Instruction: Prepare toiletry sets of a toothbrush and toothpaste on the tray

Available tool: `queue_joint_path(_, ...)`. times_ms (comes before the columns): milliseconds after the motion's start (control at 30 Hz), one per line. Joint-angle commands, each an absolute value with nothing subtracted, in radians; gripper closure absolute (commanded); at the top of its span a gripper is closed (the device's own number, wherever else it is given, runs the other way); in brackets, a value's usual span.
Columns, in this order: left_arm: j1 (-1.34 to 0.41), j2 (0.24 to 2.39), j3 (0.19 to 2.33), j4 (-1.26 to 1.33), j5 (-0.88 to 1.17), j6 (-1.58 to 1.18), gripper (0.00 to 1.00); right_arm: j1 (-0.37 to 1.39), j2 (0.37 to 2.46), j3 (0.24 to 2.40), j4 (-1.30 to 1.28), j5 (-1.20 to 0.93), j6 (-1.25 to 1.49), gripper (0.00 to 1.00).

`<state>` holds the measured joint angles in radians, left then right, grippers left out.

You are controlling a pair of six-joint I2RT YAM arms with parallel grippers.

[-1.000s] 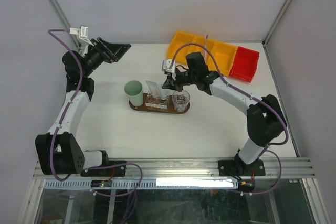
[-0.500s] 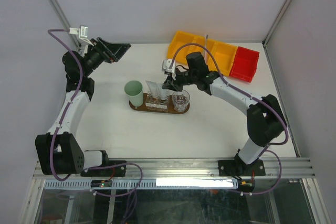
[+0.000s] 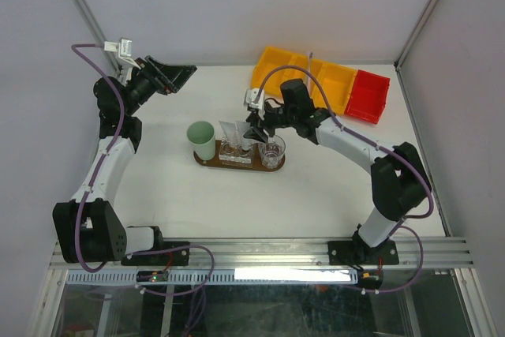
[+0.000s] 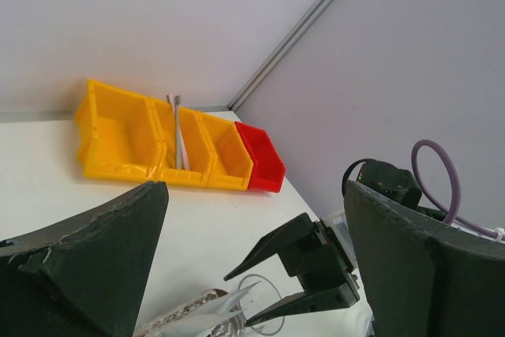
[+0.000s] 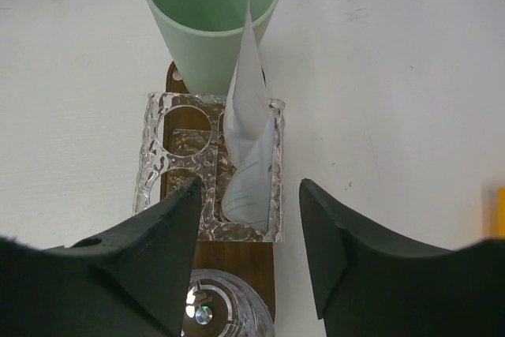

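The dark-brown tray (image 3: pixel 237 162) carries a mint-green cup (image 3: pixel 202 139), a clear textured holder (image 5: pixel 178 165) and a clear glass (image 3: pixel 272 152). White toothpaste tubes (image 5: pixel 251 144) stand in the holder's back slot, crimped ends up. My right gripper (image 3: pixel 254 135) hovers just above them, open, its fingers either side of the tubes and touching nothing; the right wrist view shows the same gap (image 5: pixel 248 187). Pale toothbrushes (image 4: pixel 180 133) lie in the yellow bin (image 4: pixel 142 144). My left gripper (image 3: pixel 186 73) is raised at the far left, wide open and empty.
The yellow divided bin (image 3: pixel 304 76) and a small red bin (image 3: pixel 369 96) stand at the back right, beyond the right arm. White tabletop (image 3: pixel 331 187) surrounds the tray. Enclosure walls rise at the back and on both sides.
My right gripper has opened from shut, letting go of the tube's crimped end; the tube stays standing in the holder. The left arm has not moved.
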<state>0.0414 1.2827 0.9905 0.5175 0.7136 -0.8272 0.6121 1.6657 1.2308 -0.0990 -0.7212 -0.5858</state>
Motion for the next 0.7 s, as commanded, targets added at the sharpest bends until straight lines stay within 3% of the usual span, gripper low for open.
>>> queue_joint_path(0,0.055,1.274,0.999,0.571,0.732,-0.835,0.01,0.607,1.598,1.221,-0.031,-0.702,-0.559,0.42)
queue_joint_path(233,0.055,1.275,0.998,0.570,0.733,-0.834,0.01,0.608,1.555,1.227,-0.037,-0.679,-0.531,0.34)
queue_joint_path(400,0.054,1.274,0.998,0.571,0.731,-0.832,0.01,0.609,1.494,1.225,-0.055,-0.643,-0.496,0.23)
queue_joint_path(500,0.055,1.274,0.997,0.571,0.730,-0.833,0.01,0.608,1.439,1.219,-0.065,-0.591,-0.453,0.01)
queue_joint_path(667,0.055,1.283,0.997,0.567,0.726,-0.833,0.01,0.607,1.336,1.169,-0.039,-0.331,-0.274,0.00)
